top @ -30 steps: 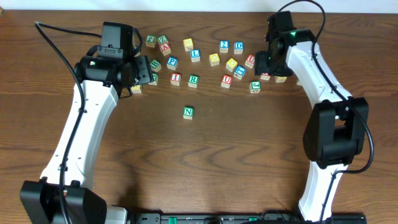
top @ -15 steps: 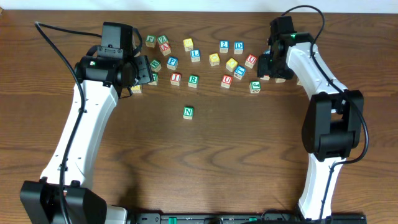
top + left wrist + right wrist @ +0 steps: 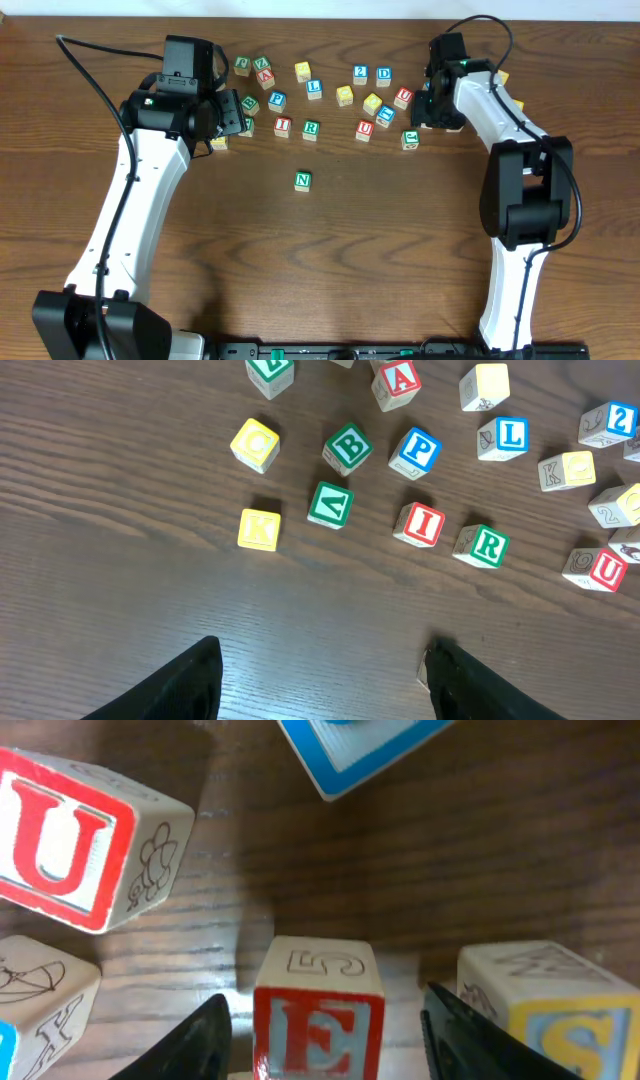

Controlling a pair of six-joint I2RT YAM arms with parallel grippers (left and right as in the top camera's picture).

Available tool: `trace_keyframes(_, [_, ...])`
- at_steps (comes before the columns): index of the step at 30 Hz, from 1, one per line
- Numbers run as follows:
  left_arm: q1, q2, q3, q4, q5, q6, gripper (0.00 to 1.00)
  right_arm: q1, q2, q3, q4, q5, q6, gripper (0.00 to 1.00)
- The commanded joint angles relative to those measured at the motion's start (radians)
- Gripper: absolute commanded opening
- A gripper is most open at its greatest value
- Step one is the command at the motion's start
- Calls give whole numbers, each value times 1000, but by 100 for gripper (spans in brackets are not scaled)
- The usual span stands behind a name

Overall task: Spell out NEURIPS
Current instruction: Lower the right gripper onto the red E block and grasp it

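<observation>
Green N (image 3: pixel 303 181) sits alone mid-table; many letters remain scattered toward 12 o'clock. At 2 o'clock the right gripper (image 3: pixel 324 1025) straddles red E (image 3: pixel 318 982), jaws not yet clamped; the left gripper (image 3: pixel 320 675) hangs spread, empty.

Dark wood table (image 3: pixel 350 250), alphabet cubes (image 3: pixel 314 88) scattered along its far side, 1 green N cube (image 3: pixel 303 181) apart toward the middle
</observation>
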Motion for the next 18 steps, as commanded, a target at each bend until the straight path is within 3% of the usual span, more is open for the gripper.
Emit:
trace_keyframes(1, [2, -6, 10, -3, -5, 9, 64, -5, 3, 0, 18, -2, -4, 53])
trace_keyframes(18, [2, -6, 10, -3, -5, 9, 64, -5, 5, 1, 35, 25, 11, 27])
